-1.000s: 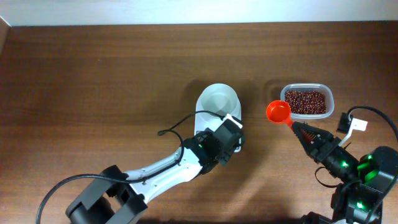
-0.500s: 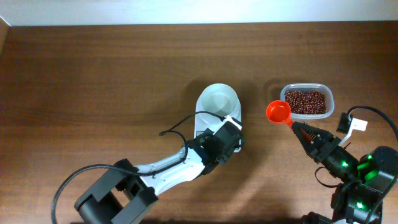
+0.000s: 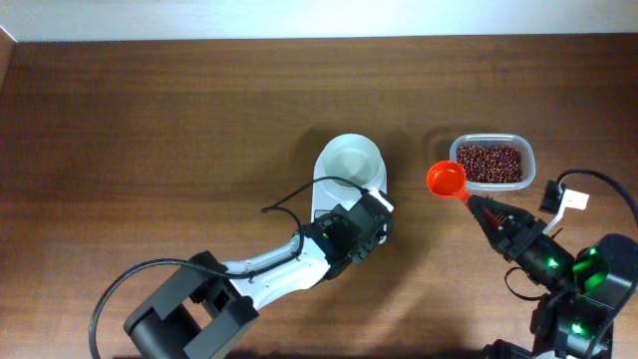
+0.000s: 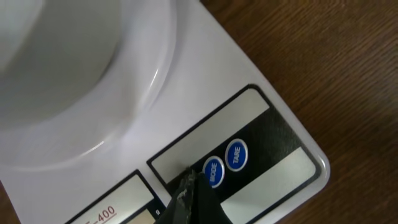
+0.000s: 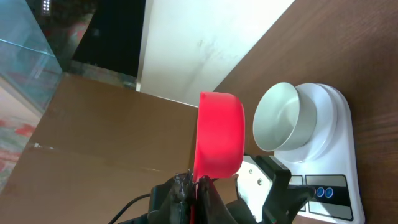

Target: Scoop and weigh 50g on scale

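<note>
The white scale [image 3: 329, 195] stands mid-table with its round white bowl [image 3: 350, 163] on top. My left gripper [image 3: 357, 221] is shut and hangs over the scale's front panel. In the left wrist view its closed tip [image 4: 189, 181] rests right beside the two blue buttons [image 4: 225, 163], below the bowl [image 4: 68, 68]. My right gripper [image 3: 475, 203] is shut on the handle of a red scoop [image 3: 446, 179], held between the scale and the tub. No beans show in the scoop [image 5: 219, 134]. The dark red-brown beans [image 3: 489, 163] lie in the tub.
A clear rectangular plastic tub [image 3: 529, 165] holds the beans at the right, just beyond the scoop. The table's far edge meets a pale wall [image 3: 319, 18]. In the right wrist view the scale [image 5: 333, 134] and the left arm's black gripper body [image 5: 277, 183] sit behind the scoop.
The left arm's rear links have swung a little to the right while its tip stays on the scale's panel. The right arm and scoop have not moved.
</note>
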Controlling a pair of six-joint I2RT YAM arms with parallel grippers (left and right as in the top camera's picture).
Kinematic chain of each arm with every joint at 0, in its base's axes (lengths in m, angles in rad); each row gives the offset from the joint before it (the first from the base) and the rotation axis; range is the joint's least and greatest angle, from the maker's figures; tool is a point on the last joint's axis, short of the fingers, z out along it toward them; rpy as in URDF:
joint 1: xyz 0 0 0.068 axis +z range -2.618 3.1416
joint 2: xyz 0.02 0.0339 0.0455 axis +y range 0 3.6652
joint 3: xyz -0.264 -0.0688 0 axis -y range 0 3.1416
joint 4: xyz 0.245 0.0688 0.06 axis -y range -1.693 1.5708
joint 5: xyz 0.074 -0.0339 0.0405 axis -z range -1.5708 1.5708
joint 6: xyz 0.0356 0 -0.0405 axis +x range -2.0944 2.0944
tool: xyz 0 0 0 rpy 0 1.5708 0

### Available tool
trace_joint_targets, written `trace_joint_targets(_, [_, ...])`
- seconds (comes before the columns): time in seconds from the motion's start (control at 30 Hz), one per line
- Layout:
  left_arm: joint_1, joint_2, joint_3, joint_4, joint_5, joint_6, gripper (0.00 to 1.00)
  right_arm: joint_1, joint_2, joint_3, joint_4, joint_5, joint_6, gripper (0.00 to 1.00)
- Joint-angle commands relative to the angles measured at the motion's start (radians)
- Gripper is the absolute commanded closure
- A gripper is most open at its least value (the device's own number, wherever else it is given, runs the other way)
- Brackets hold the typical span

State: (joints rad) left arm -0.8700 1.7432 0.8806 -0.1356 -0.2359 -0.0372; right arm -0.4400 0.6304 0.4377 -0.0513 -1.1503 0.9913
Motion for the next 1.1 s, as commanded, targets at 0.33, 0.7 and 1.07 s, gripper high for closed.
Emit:
trace_joint_targets(0.33, [0.003, 0.011, -0.013, 0.004, 0.003, 0.031, 1.00, -0.007, 0.000, 0.013, 0.003, -0.009, -0.015, 0.96])
trace_joint_targets(0.7, [0.016, 0.027, -0.013, -0.003, 0.004, 0.031, 1.00, -0.007, 0.000, 0.013, 0.003, -0.009, -0.015, 0.96])
trace_joint_targets(1.07, [0.016, 0.032, -0.013, -0.003, 0.004, 0.035, 1.00, -0.007, 0.000, 0.013, 0.003, -0.008, -0.015, 0.96])
